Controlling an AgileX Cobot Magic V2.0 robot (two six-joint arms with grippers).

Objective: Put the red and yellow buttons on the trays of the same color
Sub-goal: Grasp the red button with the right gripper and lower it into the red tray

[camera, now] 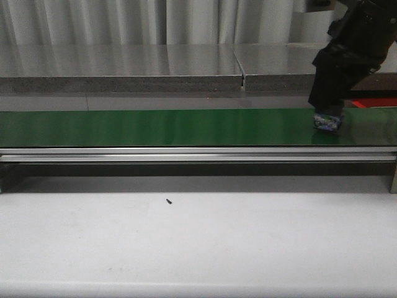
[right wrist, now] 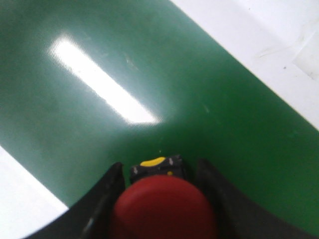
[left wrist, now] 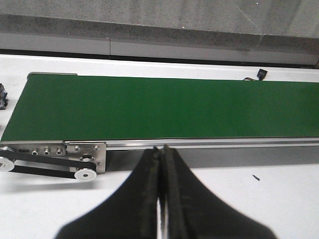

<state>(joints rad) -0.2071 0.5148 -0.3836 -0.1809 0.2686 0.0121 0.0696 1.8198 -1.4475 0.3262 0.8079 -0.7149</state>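
Observation:
A red button (right wrist: pixel 164 209) with a domed cap and a black base (right wrist: pixel 158 168) marked in yellow sits between the fingers of my right gripper (right wrist: pixel 159 167), which is shut on it. In the front view that gripper (camera: pixel 327 119) is down at the right end of the green conveyor belt (camera: pixel 161 127), with the button's base (camera: pixel 327 123) at belt level. A strip of the red tray (camera: pixel 374 102) shows behind the arm. My left gripper (left wrist: pixel 162 149) is shut and empty, over the white table in front of the belt (left wrist: pixel 164 107). No yellow button or yellow tray is in view.
A grey raised ledge (camera: pixel 124 68) runs behind the belt. The belt's metal rail (camera: pixel 186 154) and pulley end (left wrist: pixel 84 172) face the white table (camera: pixel 186 248). A small dark part (left wrist: pixel 2 95) lies past the belt's end, and a tiny black speck (camera: pixel 168 200) is on the table.

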